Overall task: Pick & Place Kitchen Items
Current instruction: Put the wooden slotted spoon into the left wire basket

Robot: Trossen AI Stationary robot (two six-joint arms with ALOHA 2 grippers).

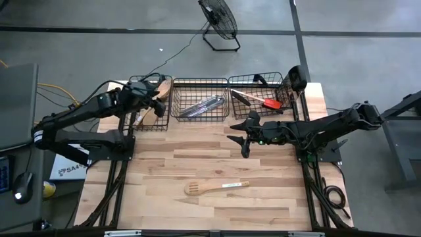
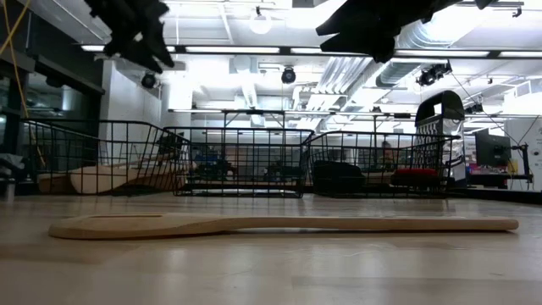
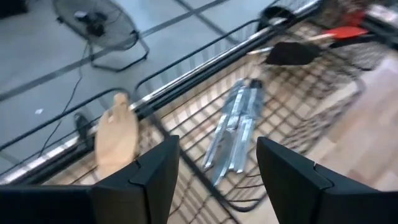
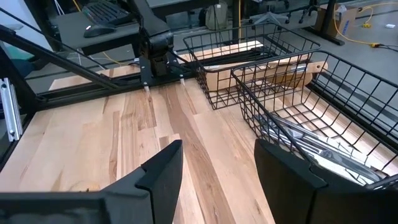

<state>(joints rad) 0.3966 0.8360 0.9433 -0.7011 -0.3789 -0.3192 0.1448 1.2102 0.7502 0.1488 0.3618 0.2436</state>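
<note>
Light source: ceiling strip lights (image 2: 254,49), bright, glaring in low view
Silhouettes: both arms black against the ceiling, upper frame
Table (image 1: 217,168): evenly lit, soft faint shadows
Blur: left wrist view smeared, baskets (image 3: 261,118) streaked
Focus: near spatula (image 2: 279,224) soft

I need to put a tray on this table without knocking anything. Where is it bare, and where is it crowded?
Bare wood runs between the wooden slotted spatula and the three wire baskets, mostly toward the left. The strip in front of the spatula is free too. The back edge is crowded by baskets, with the left gripper over the left one and the right gripper, open, just before them.
</note>
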